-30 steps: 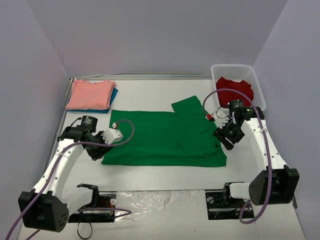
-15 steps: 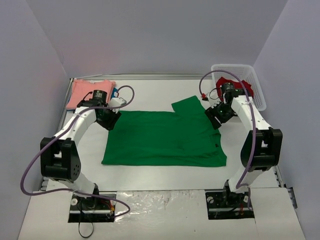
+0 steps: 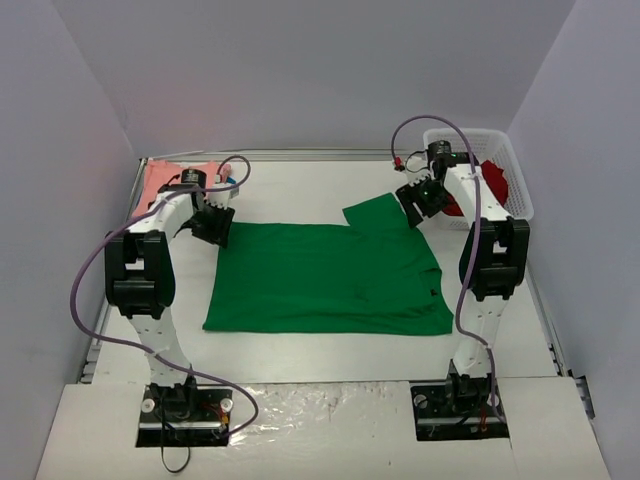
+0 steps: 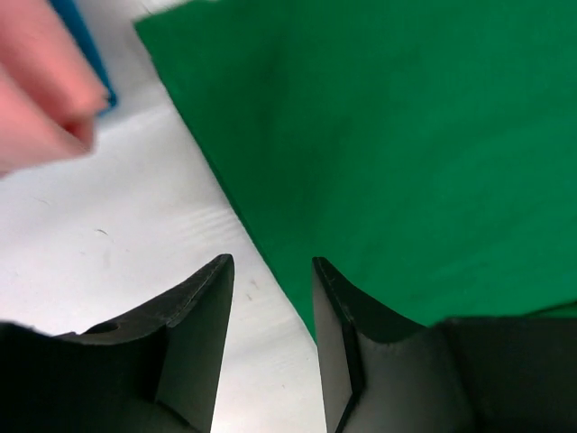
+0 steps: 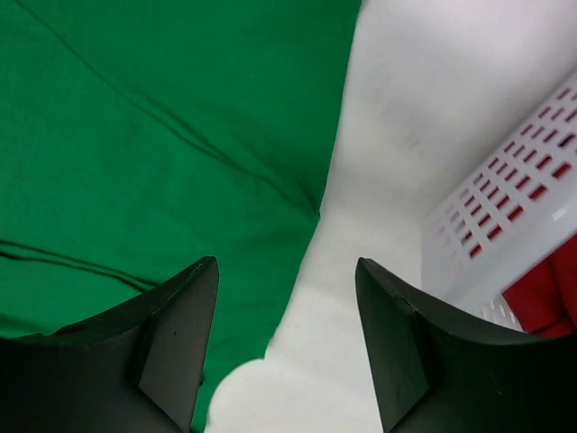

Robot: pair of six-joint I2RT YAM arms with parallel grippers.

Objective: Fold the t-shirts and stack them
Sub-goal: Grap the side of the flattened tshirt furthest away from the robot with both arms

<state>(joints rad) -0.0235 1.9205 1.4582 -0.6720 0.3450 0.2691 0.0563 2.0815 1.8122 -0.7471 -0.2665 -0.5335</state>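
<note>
So, I'm hovering the left gripper [image 4: 270,263] and right gripper [image 5: 287,263], both open and empty, over the green t-shirt [image 3: 330,280].
It's lying unfolded; the pink t-shirt [image 3: 158,182], probably atop the teal t-shirt [image 4: 90,54], is sitting stacked; the red t-shirt [image 3: 497,178] is waiting in the basket [image 3: 470,133].

Far left: pink shirt stack [image 3: 157,181] just beside left gripper [image 3: 214,226]
Far right: basket [image 3: 517,172] wall near right gripper [image 3: 420,200]
Far middle: bare table [image 3: 300,190] between stack and basket

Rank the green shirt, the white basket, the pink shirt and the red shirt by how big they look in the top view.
Largest to smallest:
1. the green shirt, by far
2. the white basket
3. the pink shirt and the red shirt: both are partly covered, so they are too close to rank
</note>
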